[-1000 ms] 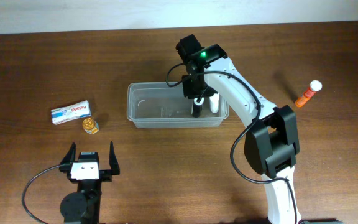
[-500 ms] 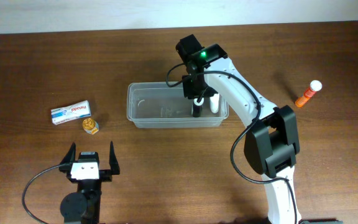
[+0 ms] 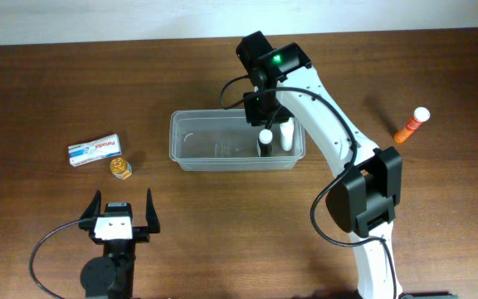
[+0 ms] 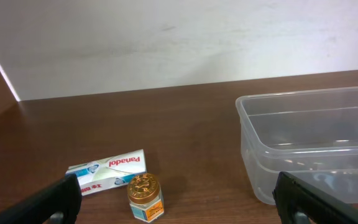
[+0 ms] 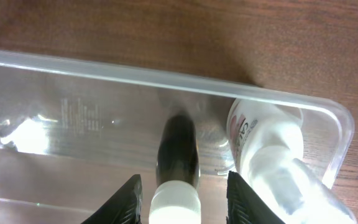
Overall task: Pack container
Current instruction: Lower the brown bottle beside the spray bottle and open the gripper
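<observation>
— Container (image 3: 206,143)?
— Clear, long side running left to right, about mid-worktop (image 3: 48,75), slightly toward the far edge.

— Anything inside?
— Two bottles, both standing at the right end. Dark bottle (image 3: 265,146) with a white cap (image 5: 174,202). White bottle (image 3: 286,137) just beside it, nearer the end wall.

— Right gripper (image 3: 263,123)?
— Hanging over that same right end, pointing straight down. Fingers (image 5: 129,199) partly spread, raised clear above the dark bottle's cap. Pinching nothing.

— Left gripper (image 3: 123,213)?
— Down at the near edge, left of the container and well apart from it. Spread as wide as can be, holding nothing, facing the far side of the worktop.

— Outside the container?
— Box (image 3: 95,149) marked Panadol, lying flat, well to the left. Jar (image 3: 120,167) with a gold lid, upright, just beside the box's near right corner; touching or not, cannot tell. Tube (image 3: 411,124), orange with a white end, lying at a slant far to the right, well apart from the container and from everything else.
</observation>
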`<state>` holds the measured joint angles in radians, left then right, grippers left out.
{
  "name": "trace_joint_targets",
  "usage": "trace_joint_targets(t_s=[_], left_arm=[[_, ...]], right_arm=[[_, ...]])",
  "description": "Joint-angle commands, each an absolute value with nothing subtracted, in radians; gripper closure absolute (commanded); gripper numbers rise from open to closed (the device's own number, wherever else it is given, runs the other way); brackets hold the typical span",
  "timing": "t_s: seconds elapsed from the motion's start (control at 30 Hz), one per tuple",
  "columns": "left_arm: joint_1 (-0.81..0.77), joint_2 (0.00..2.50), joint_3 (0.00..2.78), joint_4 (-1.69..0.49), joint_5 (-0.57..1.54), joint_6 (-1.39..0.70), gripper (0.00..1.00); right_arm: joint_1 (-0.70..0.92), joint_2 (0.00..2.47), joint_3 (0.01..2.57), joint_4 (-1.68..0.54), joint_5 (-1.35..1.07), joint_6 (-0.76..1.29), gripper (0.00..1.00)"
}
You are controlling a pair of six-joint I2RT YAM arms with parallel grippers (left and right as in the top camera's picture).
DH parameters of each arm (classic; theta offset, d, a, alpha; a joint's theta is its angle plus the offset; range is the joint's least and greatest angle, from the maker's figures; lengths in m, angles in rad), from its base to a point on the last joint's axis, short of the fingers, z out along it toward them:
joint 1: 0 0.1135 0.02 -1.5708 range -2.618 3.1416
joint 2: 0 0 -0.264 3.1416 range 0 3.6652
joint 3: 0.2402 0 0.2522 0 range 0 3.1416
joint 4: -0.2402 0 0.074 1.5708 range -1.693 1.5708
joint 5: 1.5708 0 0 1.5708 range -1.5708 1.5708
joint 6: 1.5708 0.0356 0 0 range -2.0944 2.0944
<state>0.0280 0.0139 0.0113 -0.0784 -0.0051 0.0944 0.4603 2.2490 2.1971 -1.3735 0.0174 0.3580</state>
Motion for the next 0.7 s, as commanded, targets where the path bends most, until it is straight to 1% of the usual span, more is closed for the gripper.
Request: trace_joint_targets(t_s=[0.0, 0.2, 0.33, 0.47, 0.63, 0.67], left_arm=[[0.024, 0.006, 0.009, -0.083, -0.004, 0.110, 0.01], [0.024, 0.006, 0.009, -0.083, -0.004, 0.110, 0.01], [0.024, 0.006, 0.009, -0.083, -0.004, 0.110, 0.01], [0.024, 0.006, 0.009, -0.083, -0.004, 0.110, 0.01], [0.024, 0.006, 0.009, -0.083, -0.004, 0.110, 0.01], [0.024, 0.006, 0.009, -0.083, -0.004, 0.110, 0.01]], right_arm=[[0.466, 2.249, 2.230, -1.391, -0.012, 0.345, 0.64], [0.480, 2.233, 2.289, -1.460, -0.018, 0.318, 0.64], [0.508, 2.230, 2.335, -1.530, -0.019, 0.301, 0.66], [0.542, 2.230, 2.333, -1.584, -0.019, 0.293, 0.78], [0.579, 2.230, 2.330, -1.604, -0.019, 0.292, 0.96], [0.585, 2.230, 2.326, -1.604, -0.018, 0.292, 0.96]])
